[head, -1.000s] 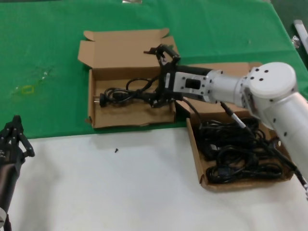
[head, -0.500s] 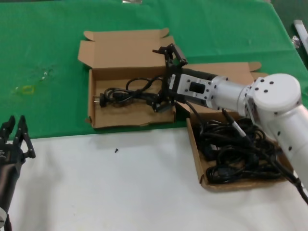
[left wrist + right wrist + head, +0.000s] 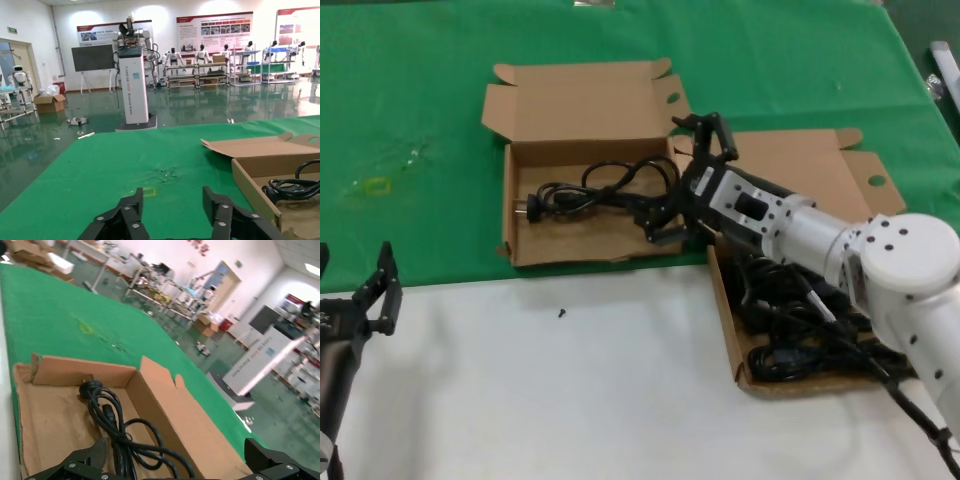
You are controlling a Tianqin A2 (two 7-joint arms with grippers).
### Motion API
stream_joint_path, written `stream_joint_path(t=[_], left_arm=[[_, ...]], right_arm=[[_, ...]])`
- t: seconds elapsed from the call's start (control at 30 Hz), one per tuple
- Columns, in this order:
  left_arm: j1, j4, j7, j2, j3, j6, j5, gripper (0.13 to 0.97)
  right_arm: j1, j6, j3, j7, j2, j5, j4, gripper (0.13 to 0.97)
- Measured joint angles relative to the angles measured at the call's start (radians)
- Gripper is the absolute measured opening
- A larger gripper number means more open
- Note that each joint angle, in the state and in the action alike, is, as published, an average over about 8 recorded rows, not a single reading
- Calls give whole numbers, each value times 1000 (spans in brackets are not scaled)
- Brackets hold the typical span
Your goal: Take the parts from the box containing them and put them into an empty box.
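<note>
One black cable [image 3: 590, 192] now lies inside the empty box [image 3: 520, 130], coiled on its floor. My right pincer [image 3: 682, 180], released and spread wide, has pulled back from over that box to the gap beside the box containing them [image 3: 725, 310], where more tangled cables [image 3: 810, 320] wait. That delivery looks finished. My left pincer [image 3: 372, 300] hangs open, low over the white surface [image 3: 570, 400].

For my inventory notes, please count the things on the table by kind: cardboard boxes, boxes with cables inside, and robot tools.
Cardboard boxes: 2, left and right
Boxes holding black cables: 2
Robot tools: 2, left tool and right tool
Total boxes and tools: 4
</note>
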Motion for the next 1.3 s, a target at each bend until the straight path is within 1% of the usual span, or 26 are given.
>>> stream_joint_path(t=[0.07, 0.1, 0.37, 0.5, 0.77, 1.2, 1.3], left_arm=[[0, 0, 0, 0, 0, 0, 0, 396], [0, 0, 0, 0, 0, 0, 0, 396], [0, 0, 0, 0, 0, 0, 0, 616], [0, 0, 0, 0, 0, 0, 0, 616], [0, 0, 0, 0, 0, 0, 0, 754], [0, 0, 0, 0, 0, 0, 0, 756], [0, 0, 0, 0, 0, 0, 0, 787]], right_arm=[[-25, 18, 9, 17, 2, 7, 22, 966], [-37, 27, 14, 26, 3, 10, 33, 966], [-137, 97, 51, 95, 11, 38, 122, 966], [-188, 133, 70, 130, 15, 53, 166, 966], [-287, 203, 107, 199, 23, 80, 255, 966], [-449, 318, 167, 312, 35, 126, 399, 966], [-486, 345, 181, 338, 38, 137, 432, 966]])
